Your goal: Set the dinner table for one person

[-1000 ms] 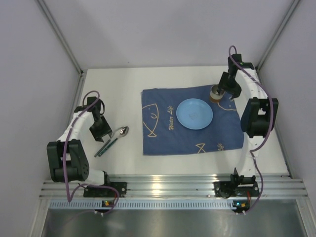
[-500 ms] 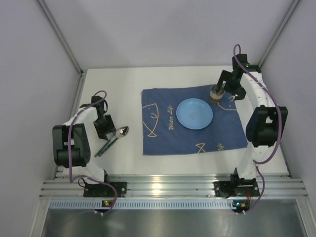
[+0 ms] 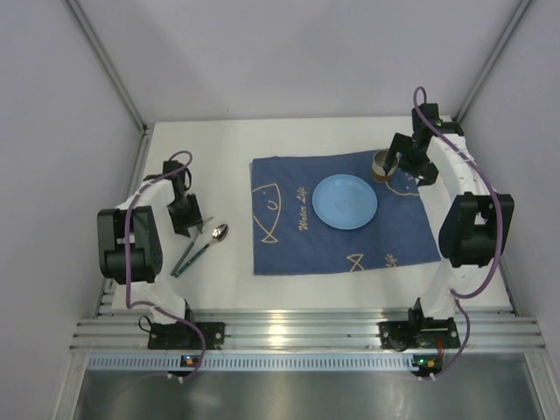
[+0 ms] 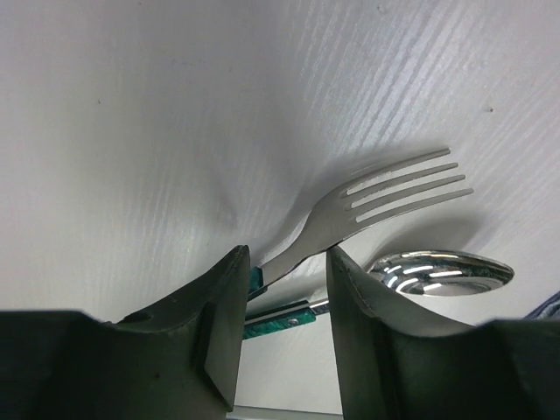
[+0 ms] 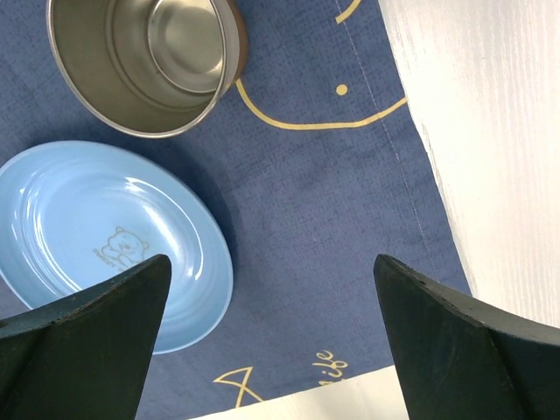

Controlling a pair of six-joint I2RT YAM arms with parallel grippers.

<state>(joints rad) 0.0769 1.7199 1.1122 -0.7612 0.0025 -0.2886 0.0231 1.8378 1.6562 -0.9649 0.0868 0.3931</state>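
1. Spanning the whole work area inside the aluminium rails, the table point(image 3: 227, 144) is a flat, matte white slab. It looks rigid and fixed, so it is the surface to set things on, not a thing to take hold of.
2. Its top looks hard and smooth. I judge that thin metal cutlery will skate if nudged sideways, and that there is little room to slip a fingertip beneath it.
3. A dark blue cloth point(image 3: 289, 236) lies from the table's middle toward its right edge. It carries a light blue plate point(image 3: 345, 201) near its centre and a steel cup point(image 5: 144, 61) by its far right corner. The cloth is soft and would probably wrinkle or drag if something were pushed across it.
4. A fork point(image 4: 385, 197) and a spoon point(image 4: 442, 271) lie side by side on bare table between the left edge and the cloth, their green handles pointing toward the near edge.
5. The left jaws stand partly apart, astride the fork's neck just behind the tines. A gap shows on one side, so they do not appear to pinch it yet.
6. The fork looks stiff, light and slick. The best hold is probably across the narrow neck or the green handle, where its curve lifts it off the table.
7. The right jaws are spread wide and hold nothing, hanging over the cloth beside the cup and plate.
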